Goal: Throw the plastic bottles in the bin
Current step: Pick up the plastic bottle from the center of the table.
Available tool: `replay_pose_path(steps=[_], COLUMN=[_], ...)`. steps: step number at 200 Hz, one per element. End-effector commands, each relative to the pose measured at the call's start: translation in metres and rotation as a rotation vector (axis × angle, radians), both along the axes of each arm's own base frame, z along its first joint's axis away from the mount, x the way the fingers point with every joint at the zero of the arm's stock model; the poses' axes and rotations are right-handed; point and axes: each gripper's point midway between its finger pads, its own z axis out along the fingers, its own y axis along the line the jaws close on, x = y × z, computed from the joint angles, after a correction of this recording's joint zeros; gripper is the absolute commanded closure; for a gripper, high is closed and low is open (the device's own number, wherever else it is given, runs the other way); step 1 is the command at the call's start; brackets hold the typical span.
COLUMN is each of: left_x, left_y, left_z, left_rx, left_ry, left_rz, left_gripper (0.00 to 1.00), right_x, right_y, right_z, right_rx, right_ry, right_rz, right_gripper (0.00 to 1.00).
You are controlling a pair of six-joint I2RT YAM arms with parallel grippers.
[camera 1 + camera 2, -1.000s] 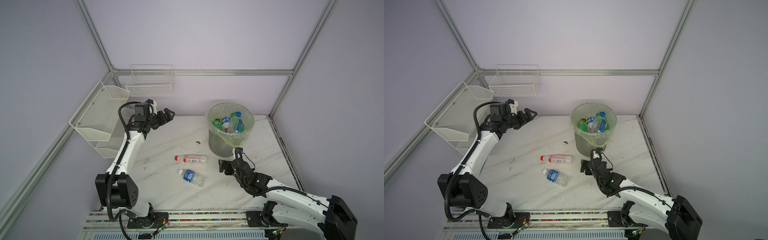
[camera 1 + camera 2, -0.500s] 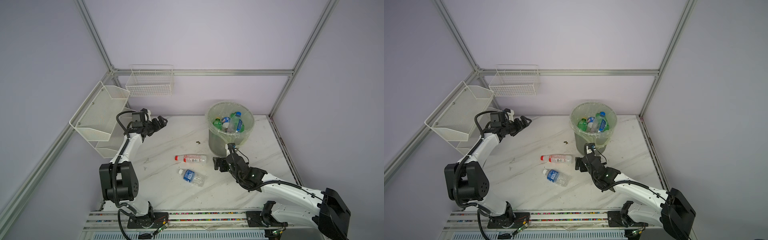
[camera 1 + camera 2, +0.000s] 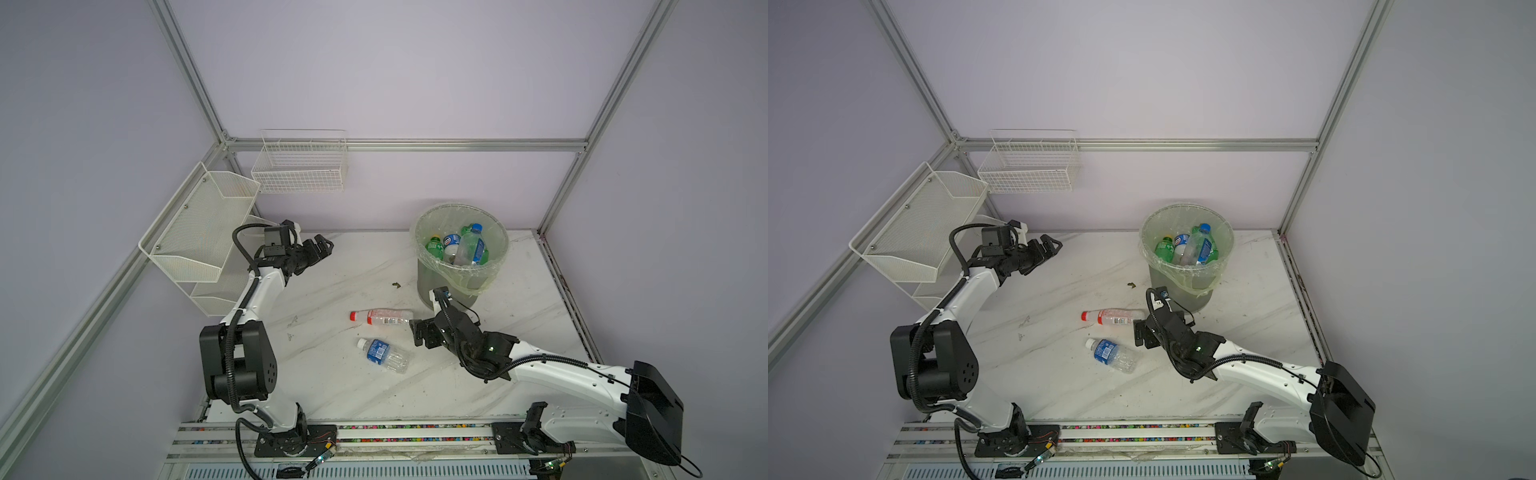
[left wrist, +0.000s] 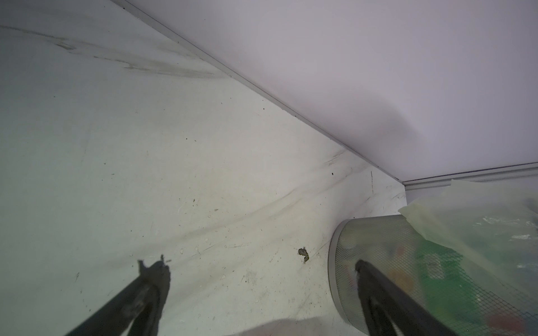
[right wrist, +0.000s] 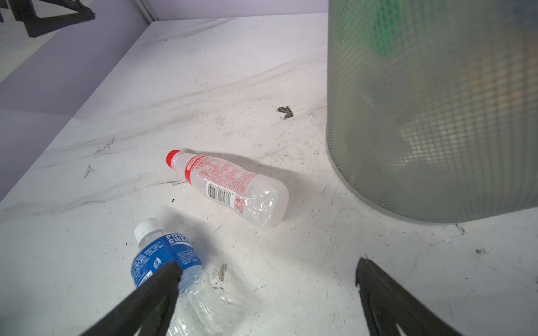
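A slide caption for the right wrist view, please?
Open right gripper near a red-capped bottle, a blue-labelled bottle and the bin.

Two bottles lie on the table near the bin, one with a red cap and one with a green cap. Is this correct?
No. The blue-labelled bottle has a white cap, not green; the right wrist view shows it. The red-capped bottle, table and bin are as stated.
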Motion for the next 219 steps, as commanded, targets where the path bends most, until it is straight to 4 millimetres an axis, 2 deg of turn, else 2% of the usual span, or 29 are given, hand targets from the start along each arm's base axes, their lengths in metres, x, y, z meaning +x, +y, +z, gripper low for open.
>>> replay_pose_path(steps=[1, 31, 91, 94, 99, 153, 219], left_x=[-0.001, -0.001, -0.006, -0.006, -0.005, -0.003, 0.000], left_y=[-0.003, -0.001, -0.001, 0.000, -0.001, -0.001, -0.004], left_z=[-0.002, -0.001, -0.002, -0.002, -0.003, -0.010, -0.017], left_rx=[0.004, 0.023, 0.116, 0.115, 0.117, 0.110, 0.089], left_ry=[0.004, 0.009, 0.004, 0.006, 0.009, 0.038, 0.057], left_rz=[-0.001, 0.007, 0.021, 0.022, 0.021, 0.016, 0.008], left_gripper=[0.00, 0.00, 0.00, 0.00, 0.00, 0.00, 0.00], right_x=[-0.002, -0.004, -0.011, -0.011, -0.012, -0.033, -0.047], right_y=[0.006, 0.019, 0.051, 0.054, 0.055, 0.074, 0.092], right_z=[0.000, -0.002, 0.012, 0.004, 0.002, -0.006, -0.040], right_rx=[-0.067, -0.111, -0.083, -0.103, -0.116, -0.147, -0.211], right_ry=[-0.010, -0.006, -0.046, -0.034, -0.035, -0.026, 0.045], right_rz=[0.044, 0.105, 0.254, 0.260, 0.260, 0.381, 0.490], right_gripper=[0.02, 0.03, 0.03, 0.03, 0.03, 0.03, 0.02])
